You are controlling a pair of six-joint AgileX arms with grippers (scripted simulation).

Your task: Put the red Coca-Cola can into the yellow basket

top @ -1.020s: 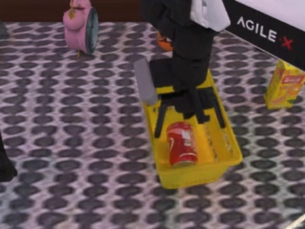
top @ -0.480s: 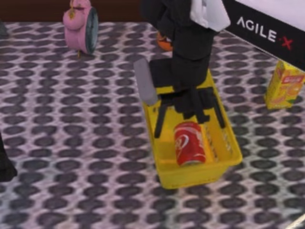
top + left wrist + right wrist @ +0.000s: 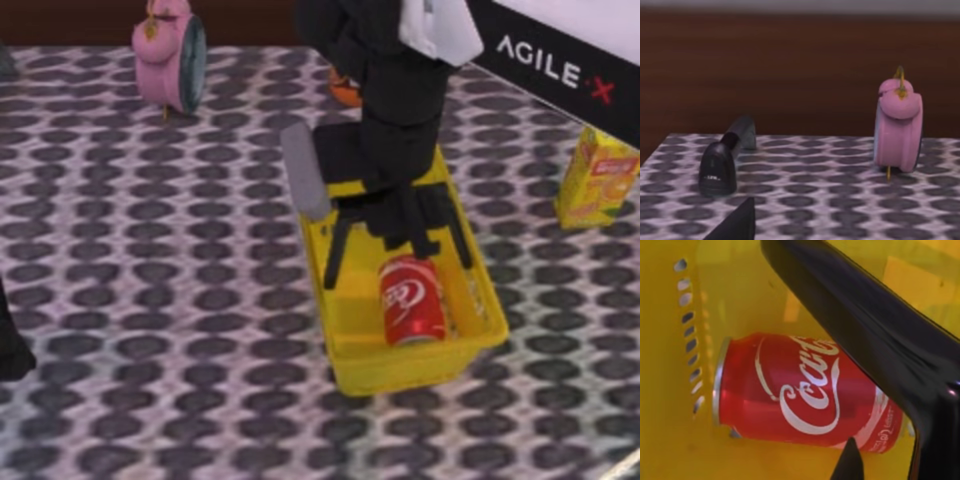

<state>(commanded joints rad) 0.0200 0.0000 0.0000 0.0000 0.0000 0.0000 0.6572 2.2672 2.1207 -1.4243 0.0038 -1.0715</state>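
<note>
While lying in the yellow basket (image 3: 395, 372), the red Coca-Cola can (image 3: 411, 300) shows white script.

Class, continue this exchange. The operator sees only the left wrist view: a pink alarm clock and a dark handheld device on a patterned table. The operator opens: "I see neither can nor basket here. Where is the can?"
Observer: The red Coca-Cola can lies on its side inside the yellow basket.
Operator: Is a gripper holding it?
Observer: No. The right gripper hangs over the basket with its fingers open, clear of the can.
Operator: Where is my own arm?
Observer: The left arm is at the table's left edge, far from the basket.
Operator: Anything beside the basket?
Observer: A yellow-orange juice carton stands to its right.
</note>
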